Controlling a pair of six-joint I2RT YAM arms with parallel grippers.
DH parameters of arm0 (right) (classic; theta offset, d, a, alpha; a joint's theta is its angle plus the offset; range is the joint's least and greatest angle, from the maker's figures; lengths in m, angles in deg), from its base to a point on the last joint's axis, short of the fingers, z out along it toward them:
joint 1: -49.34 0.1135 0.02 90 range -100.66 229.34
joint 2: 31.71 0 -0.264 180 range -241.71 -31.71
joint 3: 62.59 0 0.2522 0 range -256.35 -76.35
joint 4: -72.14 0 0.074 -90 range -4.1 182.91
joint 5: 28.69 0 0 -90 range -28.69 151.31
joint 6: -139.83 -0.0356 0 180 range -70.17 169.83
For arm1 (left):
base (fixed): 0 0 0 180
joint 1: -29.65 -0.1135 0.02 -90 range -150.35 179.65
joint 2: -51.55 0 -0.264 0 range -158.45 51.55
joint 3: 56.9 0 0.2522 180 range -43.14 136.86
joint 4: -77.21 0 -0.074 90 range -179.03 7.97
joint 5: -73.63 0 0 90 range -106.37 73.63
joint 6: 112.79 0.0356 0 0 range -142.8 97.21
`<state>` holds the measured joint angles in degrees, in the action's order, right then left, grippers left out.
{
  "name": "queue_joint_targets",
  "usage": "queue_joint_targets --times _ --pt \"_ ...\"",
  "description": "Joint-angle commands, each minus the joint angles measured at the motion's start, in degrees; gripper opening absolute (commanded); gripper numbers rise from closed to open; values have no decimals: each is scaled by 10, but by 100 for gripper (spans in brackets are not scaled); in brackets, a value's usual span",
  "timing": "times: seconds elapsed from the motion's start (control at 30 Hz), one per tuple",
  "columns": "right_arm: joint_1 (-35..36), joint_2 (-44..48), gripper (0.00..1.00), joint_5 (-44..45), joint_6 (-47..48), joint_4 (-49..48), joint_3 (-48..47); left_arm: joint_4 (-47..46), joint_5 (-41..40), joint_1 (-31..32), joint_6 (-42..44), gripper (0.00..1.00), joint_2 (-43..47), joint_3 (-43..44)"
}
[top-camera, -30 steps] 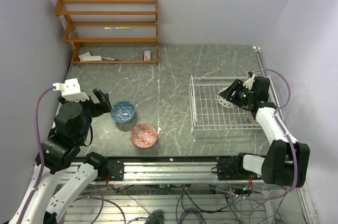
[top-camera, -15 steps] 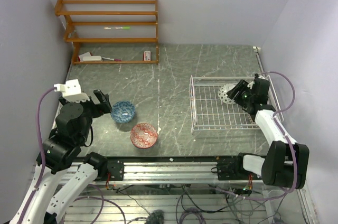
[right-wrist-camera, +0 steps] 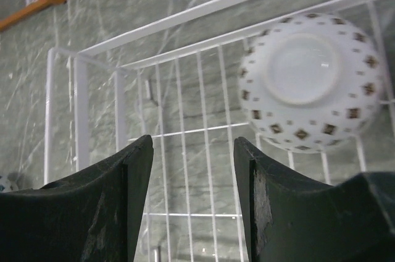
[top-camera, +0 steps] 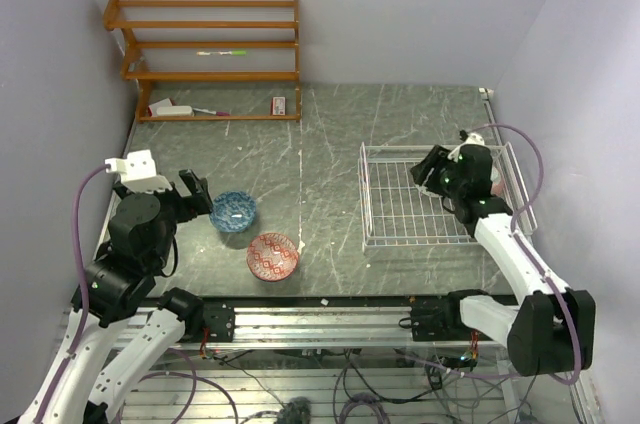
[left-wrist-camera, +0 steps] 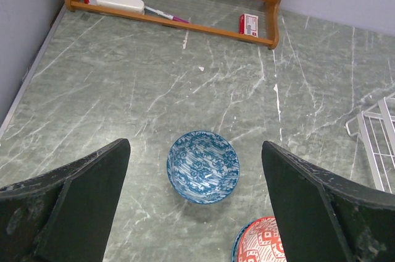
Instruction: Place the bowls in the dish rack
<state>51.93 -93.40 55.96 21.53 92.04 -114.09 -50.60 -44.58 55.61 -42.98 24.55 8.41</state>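
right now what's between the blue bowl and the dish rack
Only bare tabletop, shown in the top external view; the red bowl sits off that line.

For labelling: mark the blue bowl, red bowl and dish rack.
blue bowl (left-wrist-camera: 202, 166), left wrist view, inside centre.
red bowl (top-camera: 273, 256), top external view, inside centre.
dish rack (top-camera: 363, 192), top external view, left rim.

An orange wooden shelf is pictured against the pale wall at the far left of a grey-green marbled table. Four items are laid along its lowest tier: a red-and-white box, a white case, a pink pen just beside it, and a small red-and-white box at the right end. A green-and-pink marker is seen on a higher tier.
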Motion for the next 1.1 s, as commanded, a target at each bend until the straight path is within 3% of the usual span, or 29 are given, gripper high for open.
queue_joint_targets --times 0.0,0.33,0.67,0.8,0.9,1.07 --pt "51 -29 55 38 13 -22 -28 -27 6 -5 -5 99 -7 -3" --pt "57 -112 55 111 4 -106 -21 -17 -1 -5 -3 99 -2 6" --pt "64 -92 55 288 -24 -59 -9 -19 2 -5 -1 99 -6 7" --pt "64 -89 55 288 -29 -50 -15 -18 2 -5 -1 99 -6 8" --pt "71 -68 55 235 -4 -81 -6 -16 0 -5 -1 99 -4 8" --pt "136 -27 58 177 23 -74 -23 -14 -6 -5 -1 99 -4 10"
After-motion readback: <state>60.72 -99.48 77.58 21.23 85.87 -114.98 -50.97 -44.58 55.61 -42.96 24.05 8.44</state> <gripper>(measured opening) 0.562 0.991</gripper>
